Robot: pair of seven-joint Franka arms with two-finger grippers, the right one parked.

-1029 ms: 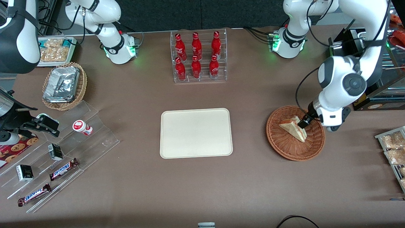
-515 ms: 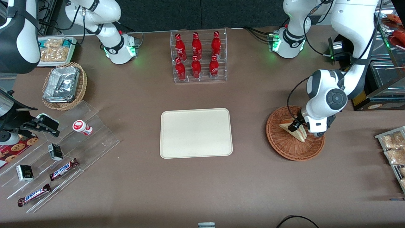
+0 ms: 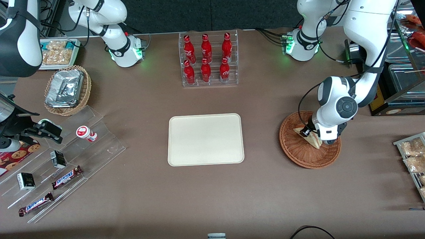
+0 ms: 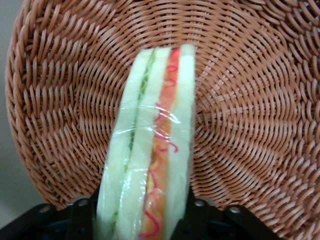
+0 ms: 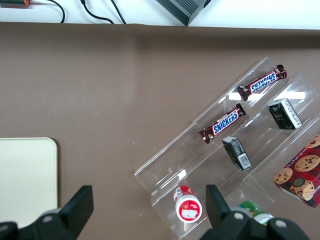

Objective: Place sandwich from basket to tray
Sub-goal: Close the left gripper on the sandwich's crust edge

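Note:
The sandwich [image 3: 313,142], a clear-wrapped wedge of pale bread with orange and green layers, lies in the round reddish-brown wicker basket [image 3: 295,153] toward the working arm's end of the table. My left gripper [image 3: 307,132] is down over it. In the left wrist view the sandwich [image 4: 155,135] runs between the black fingers [image 4: 82,216] of the gripper [image 4: 142,222], one on each side, close against the bread, with the basket's weave [image 4: 250,100] under it. The gripper is open around it. The cream tray [image 3: 206,139] lies flat beside the basket, at mid-table.
A clear rack of red bottles [image 3: 207,59] stands farther from the camera than the tray. Toward the parked arm's end are a tan basket with foil trays [image 3: 66,89] and a clear stepped stand with snack bars [image 3: 66,177]. Packaged snacks [image 3: 411,156] lie past the basket.
My left gripper has moved in over the basket toward the tray side and come down, so its fingers now stand on either side of the sandwich. The sandwich has not moved.

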